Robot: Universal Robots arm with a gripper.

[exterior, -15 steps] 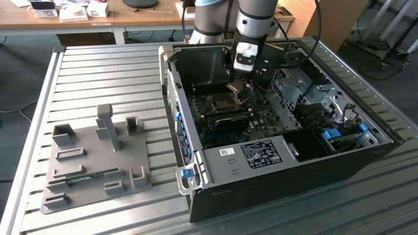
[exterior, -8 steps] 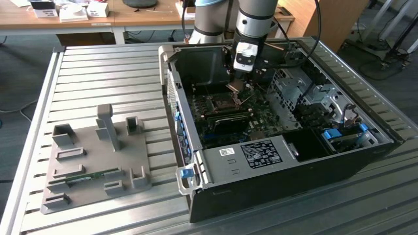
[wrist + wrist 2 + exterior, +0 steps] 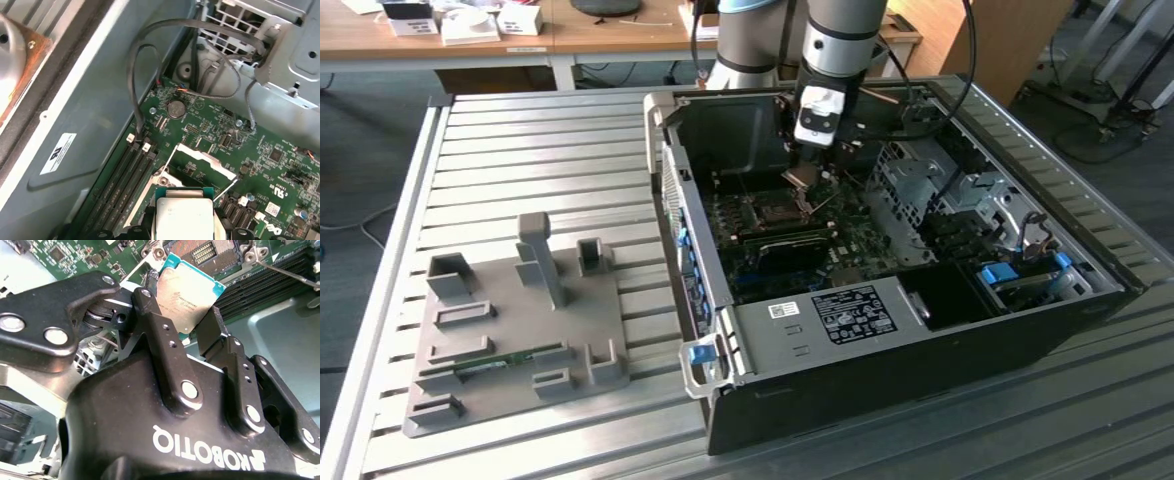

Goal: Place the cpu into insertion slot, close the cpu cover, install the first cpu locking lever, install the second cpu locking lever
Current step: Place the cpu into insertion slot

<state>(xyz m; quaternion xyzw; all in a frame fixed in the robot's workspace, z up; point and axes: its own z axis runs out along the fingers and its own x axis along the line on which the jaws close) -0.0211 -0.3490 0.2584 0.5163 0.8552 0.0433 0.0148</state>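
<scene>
My gripper (image 3: 181,304) is shut on the cpu (image 3: 189,290), a flat square chip with a silvery top and green edge, held by two opposite sides between black fingers (image 3: 150,307). It hangs tilted just above the motherboard, close to the open insertion slot (image 3: 205,251) with its gold contacts. In the first wrist view the cpu (image 3: 185,217) sits in front of the raised cpu cover (image 3: 205,157), and thin wire locking levers (image 3: 226,186) stand up beside it. In the exterior view the gripper (image 3: 806,178) is inside the computer case, over the insertion slot (image 3: 767,212).
The open computer case (image 3: 720,300) lies on a slatted metal table. Memory slots (image 3: 127,175), black cables (image 3: 150,35) and a metal drive cage (image 3: 921,175) surround the socket. A grey fixture plate (image 3: 507,330) holding a memory stick lies at the exterior view's left.
</scene>
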